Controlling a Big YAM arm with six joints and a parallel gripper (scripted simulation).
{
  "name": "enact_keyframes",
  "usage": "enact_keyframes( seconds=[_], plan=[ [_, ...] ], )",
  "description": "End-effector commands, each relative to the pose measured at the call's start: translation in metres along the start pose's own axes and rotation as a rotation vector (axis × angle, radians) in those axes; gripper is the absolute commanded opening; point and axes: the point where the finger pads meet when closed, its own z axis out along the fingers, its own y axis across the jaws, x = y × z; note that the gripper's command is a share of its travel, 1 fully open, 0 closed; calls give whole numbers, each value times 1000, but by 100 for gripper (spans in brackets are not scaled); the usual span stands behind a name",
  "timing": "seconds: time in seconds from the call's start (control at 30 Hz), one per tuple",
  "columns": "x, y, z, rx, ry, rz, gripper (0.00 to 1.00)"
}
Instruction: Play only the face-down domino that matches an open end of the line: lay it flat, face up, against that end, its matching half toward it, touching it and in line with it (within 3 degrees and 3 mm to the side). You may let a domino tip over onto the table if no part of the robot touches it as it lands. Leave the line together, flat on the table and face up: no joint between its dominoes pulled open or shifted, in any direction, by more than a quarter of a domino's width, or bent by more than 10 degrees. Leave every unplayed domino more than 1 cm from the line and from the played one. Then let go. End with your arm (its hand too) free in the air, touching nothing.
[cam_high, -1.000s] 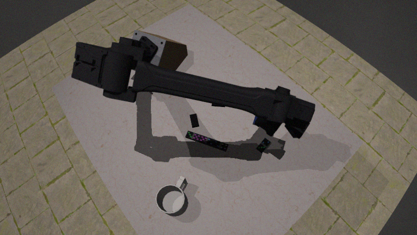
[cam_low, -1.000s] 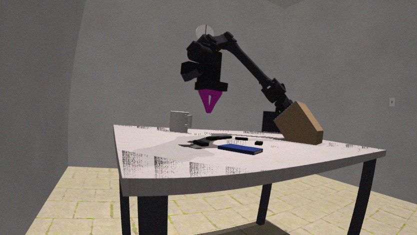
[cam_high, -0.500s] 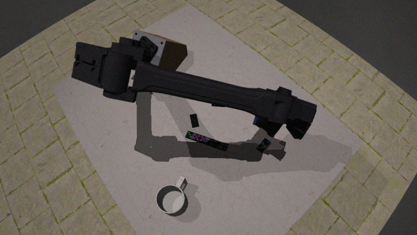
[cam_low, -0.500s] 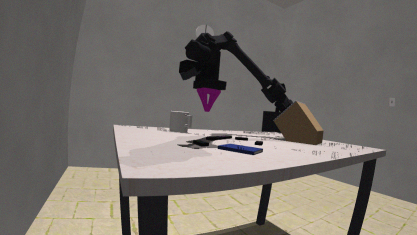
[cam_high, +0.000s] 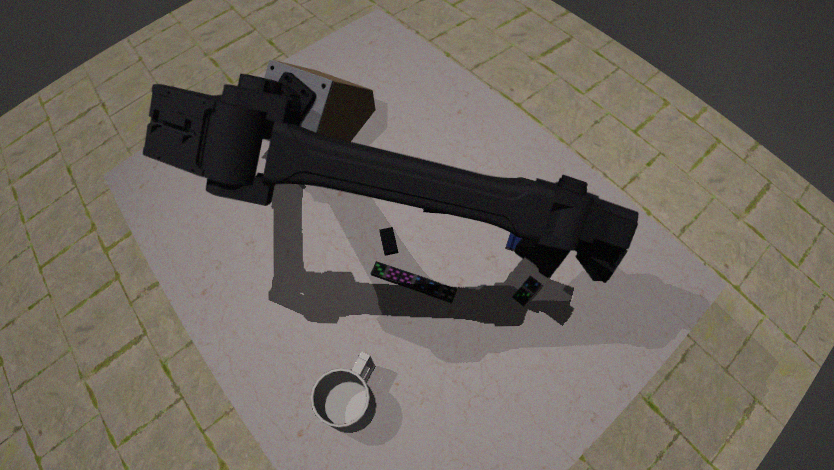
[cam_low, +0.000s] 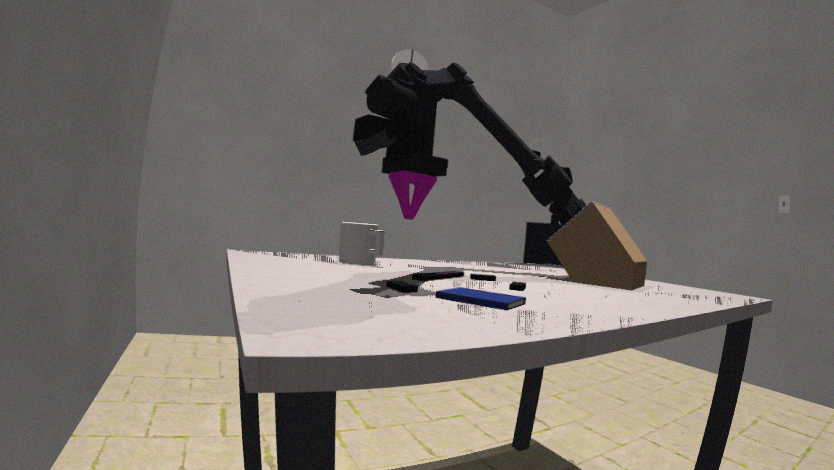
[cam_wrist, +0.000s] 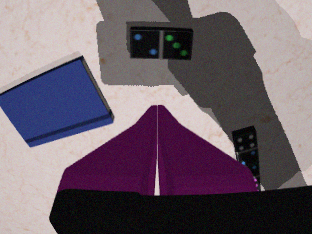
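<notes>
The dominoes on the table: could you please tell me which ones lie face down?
The two plain black dominoes on the arm's side of the line show no pips. The separate domino shows blue and green pips.

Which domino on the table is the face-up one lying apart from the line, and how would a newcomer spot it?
Start at the line of face-up dominoes in mid-table, then follow it toward the arm's wrist end. Just past its white-pipped end, separated by a gap, lies a single domino, angled, below the shut, empty gripper. It shows blue and green pips, unlike the plain black face-down tiles.
</notes>
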Motion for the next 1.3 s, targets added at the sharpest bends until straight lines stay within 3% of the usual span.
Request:
enact_keyframes(
  seconds=[0.0, 0.87, 0.9, 1.2, 1.27],
  plan=[
    [-1, 1, -4, -2, -8, 0, 0],
    [-3, 0, -5, -3, -10, 2, 0],
    [-5, -1, -3, -3, -13, 56, 44],
    [-22, -10, 14, -8, -35, 535, 44],
    [-22, -10, 14, -8, -35, 535, 44]
  ],
)
